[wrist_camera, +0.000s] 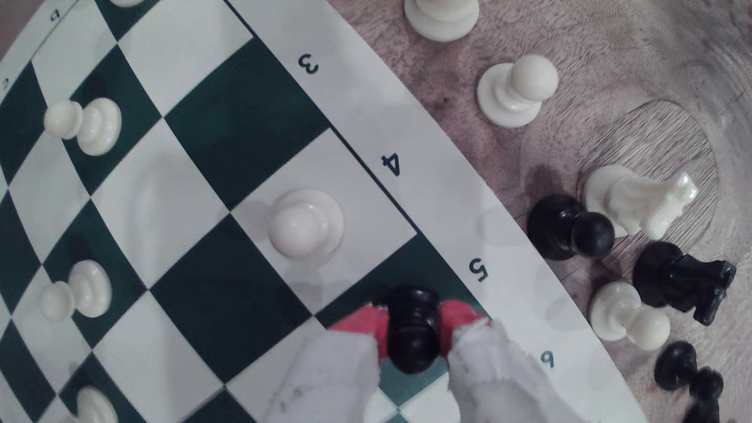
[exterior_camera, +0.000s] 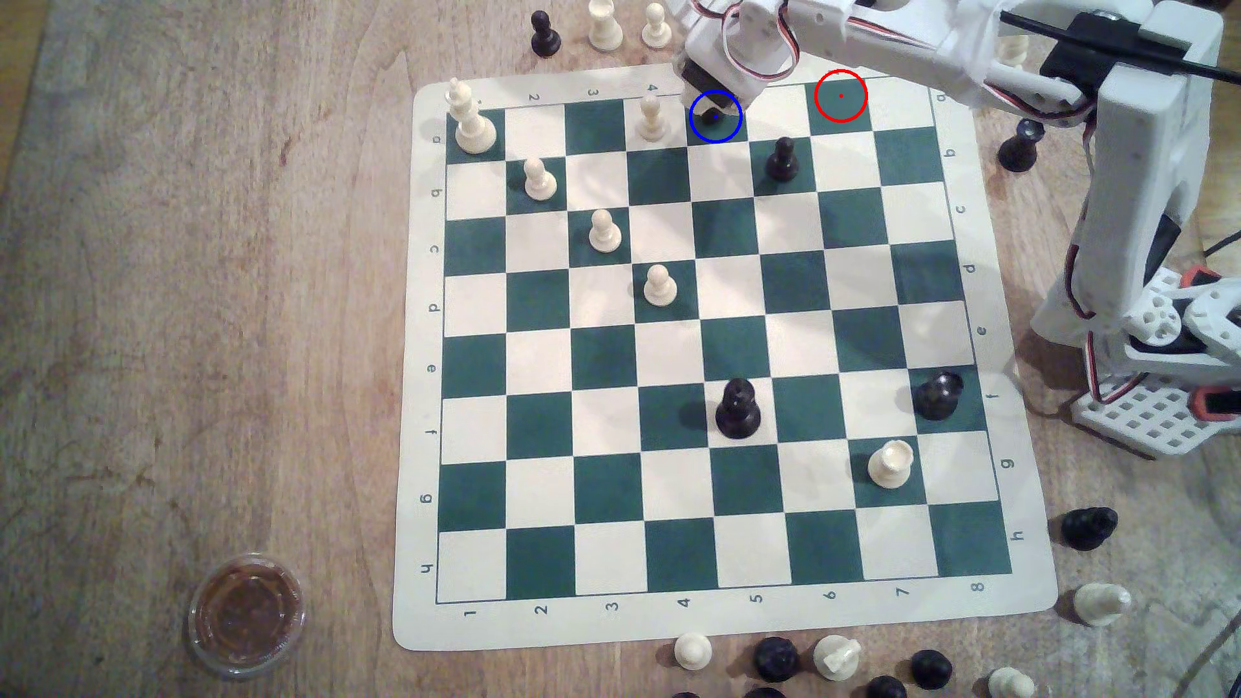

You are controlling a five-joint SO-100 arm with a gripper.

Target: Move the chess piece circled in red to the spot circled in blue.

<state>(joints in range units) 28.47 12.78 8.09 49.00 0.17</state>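
In the wrist view the small black chess piece (wrist_camera: 413, 329) sits between my red-tipped fingers (wrist_camera: 364, 321), and my gripper (wrist_camera: 411, 325) is shut on it over a dark green square by the board's "5" label. In the exterior view the gripper (exterior_camera: 715, 101) hangs over the blue-ringed spot (exterior_camera: 715, 117) in the board's far row, and the black piece (exterior_camera: 710, 118) peeks out beneath it inside the ring. The red-ringed green square (exterior_camera: 841, 96), two squares toward the exterior view's right, stands bare. I cannot tell whether the piece touches the board.
A white pawn (exterior_camera: 651, 117) stands on the square just to the exterior view's left of the blue ring, and a black pawn (exterior_camera: 782, 160) one row nearer on the right. Loose pieces (exterior_camera: 604, 27) lie on the wooden table beyond the board's far edge. A lidded cup (exterior_camera: 245, 614) sits at near left.
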